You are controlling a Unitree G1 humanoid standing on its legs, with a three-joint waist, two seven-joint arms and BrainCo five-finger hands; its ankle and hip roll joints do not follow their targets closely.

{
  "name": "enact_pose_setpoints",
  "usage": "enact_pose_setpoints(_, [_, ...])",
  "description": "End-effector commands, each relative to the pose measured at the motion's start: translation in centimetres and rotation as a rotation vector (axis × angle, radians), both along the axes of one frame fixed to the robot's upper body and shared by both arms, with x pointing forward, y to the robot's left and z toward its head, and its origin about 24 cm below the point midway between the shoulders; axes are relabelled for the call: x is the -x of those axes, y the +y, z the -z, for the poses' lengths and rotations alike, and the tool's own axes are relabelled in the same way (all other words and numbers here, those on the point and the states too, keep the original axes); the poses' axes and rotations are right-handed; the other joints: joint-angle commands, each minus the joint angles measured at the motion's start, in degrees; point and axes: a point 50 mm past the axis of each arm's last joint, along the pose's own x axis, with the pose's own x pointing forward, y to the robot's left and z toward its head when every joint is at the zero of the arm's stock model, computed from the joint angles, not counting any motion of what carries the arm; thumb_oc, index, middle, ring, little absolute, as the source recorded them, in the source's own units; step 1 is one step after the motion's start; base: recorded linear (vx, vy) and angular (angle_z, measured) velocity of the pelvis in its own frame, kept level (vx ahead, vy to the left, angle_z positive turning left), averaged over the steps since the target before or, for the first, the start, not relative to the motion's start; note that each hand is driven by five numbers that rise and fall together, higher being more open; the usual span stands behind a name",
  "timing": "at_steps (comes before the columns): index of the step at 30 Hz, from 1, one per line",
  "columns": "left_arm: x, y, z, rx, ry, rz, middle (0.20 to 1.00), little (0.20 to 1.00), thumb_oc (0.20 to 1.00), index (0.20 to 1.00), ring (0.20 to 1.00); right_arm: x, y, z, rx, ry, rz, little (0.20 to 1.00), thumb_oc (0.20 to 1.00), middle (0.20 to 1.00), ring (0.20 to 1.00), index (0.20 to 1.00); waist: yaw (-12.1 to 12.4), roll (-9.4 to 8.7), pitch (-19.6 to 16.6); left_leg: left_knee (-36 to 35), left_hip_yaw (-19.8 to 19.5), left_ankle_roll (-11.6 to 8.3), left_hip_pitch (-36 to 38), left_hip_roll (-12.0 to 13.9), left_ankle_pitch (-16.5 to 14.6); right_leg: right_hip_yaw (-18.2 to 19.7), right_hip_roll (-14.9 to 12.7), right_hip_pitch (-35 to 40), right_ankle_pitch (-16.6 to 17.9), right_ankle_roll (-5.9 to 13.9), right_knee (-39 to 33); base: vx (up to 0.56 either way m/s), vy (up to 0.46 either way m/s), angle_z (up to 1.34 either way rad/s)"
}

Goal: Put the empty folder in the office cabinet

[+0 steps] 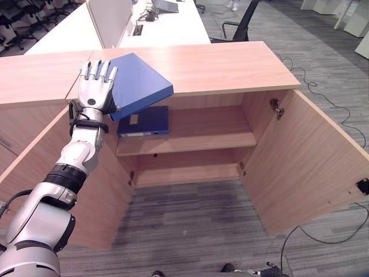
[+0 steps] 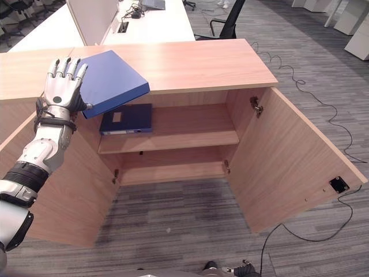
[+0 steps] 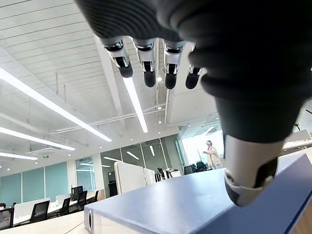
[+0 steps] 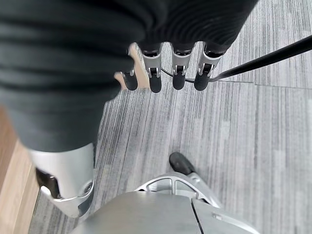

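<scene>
The cabinet (image 1: 190, 69) stands with both doors open. One folder (image 1: 138, 83) rests tilted on the cabinet's top, at its left front edge. The left hand (image 1: 95, 86) is just left of it, touching it. Another folder (image 1: 144, 122) lies on the upper shelf (image 1: 202, 138), at its left end. A desk (image 1: 124, 26) stands behind the cabinet.

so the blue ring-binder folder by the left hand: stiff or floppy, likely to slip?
Probably stiff: the blue ring-binder folder keeps flat faces and straight edges while tilted over the wooden cabinet top. Likely light, being empty. Slip risk seems real: the left hand has straight fingers along its edge, with the thumb resting on its smooth cover.
</scene>
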Motion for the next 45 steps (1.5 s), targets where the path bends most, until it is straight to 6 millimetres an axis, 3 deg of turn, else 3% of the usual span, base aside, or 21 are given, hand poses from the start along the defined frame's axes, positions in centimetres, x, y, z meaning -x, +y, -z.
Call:
enact_pose_setpoints(1, [-0.5, 0.9, -2.7, 0.089, -0.092, -0.04, 1.0, 1.0, 1.0, 1.0, 1.0, -0.7, 1.2, 0.2, -0.019, -0.007, -0.031, 1.0, 1.0, 1.0, 1.0, 1.0, -0.7, 0.21, -0.7, 0.7, -0.6, 1.39, -3.8, -2.1, 0.3, -3.8, -4.5, 7.8, -4.7, 5.51, 3.3, 0.0, 0.0, 0.0])
enact_pose_setpoints(7, [-0.4, -1.1, -1.5, 0.215, -0.061, 0.072, 1.0, 1.0, 1.0, 1.0, 1.0, -0.7, 1.3, 0.2, -0.017, -0.002, -0.048, 1.0, 1.0, 1.0, 1.0, 1.0, -0.7, 0.1, -0.8, 0.5, -0.6, 1.36, -3.5, -2.1, 0.6, -3.8, -4.1, 8.2, -5.0, 5.25, 3.2, 0.0, 0.0, 0.0])
enact_pose_setpoints(15, [0.2, -3.6, -1.6, 0.321, -0.071, 0.221, 1.0, 1.0, 1.0, 1.0, 1.0, -0.6, 1.4, 0.2, -0.022, 0.006, -0.057, 1.0, 1.0, 1.0, 1.0, 1.0, -0.4, 0.4, -1.1, 0.5, -0.6, 1.15, -3.4, -1.8, 1.0, -4.1, -3.6, 8.5, -5.8, 4.7, 3.1, 0.0, -0.006, -0.01])
enact_pose_setpoints(24, [-0.3, -3.1, -0.8, 0.307, -0.025, 0.176, 1.0, 1.0, 1.0, 1.0, 1.0, -0.6, 1.3, 0.2, -0.015, 0.003, -0.064, 1.0, 1.0, 1.0, 1.0, 1.0, -0.6, 0.24, -1.2, 0.5, -0.4, 0.98, -3.7, -1.5, 1.3, -3.9, -3.2, 8.2, -5.8, 4.48, 2.9, 0.0, 0.0, 0.0])
enact_pose_setpoints(34, [-0.9, -1.5, 3.5, 0.298, 0.152, 0.041, 1.0, 1.0, 1.0, 1.0, 1.0, -0.7, 1.2, 0.1, -0.007, 0.001, -0.076, 1.0, 1.0, 1.0, 1.0, 1.0, -1.0, -0.11, -1.2, 0.6, 0.3, 1.08, -3.7, -1.2, 1.4, -3.5, -2.9, 8.1, -5.8, 4.31, 2.8, 0.0, 0.0, -0.01])
enact_pose_setpoints(45, [-2.8, -1.2, 0.6, -0.025, 0.119, -0.079, 1.0, 1.0, 1.0, 1.0, 1.0, -0.7, 1.1, 0.1, -0.001, -0.015, -0.082, 1.0, 1.0, 1.0, 1.0, 1.0, -1.8, -0.56, -1.2, 0.5, 0.7, 1.27, -3.9, -1.2, 1.4, -3.8, -2.9, 7.7, -6.0, 4.46, 3.1, 0.0, -0.002, -0.02])
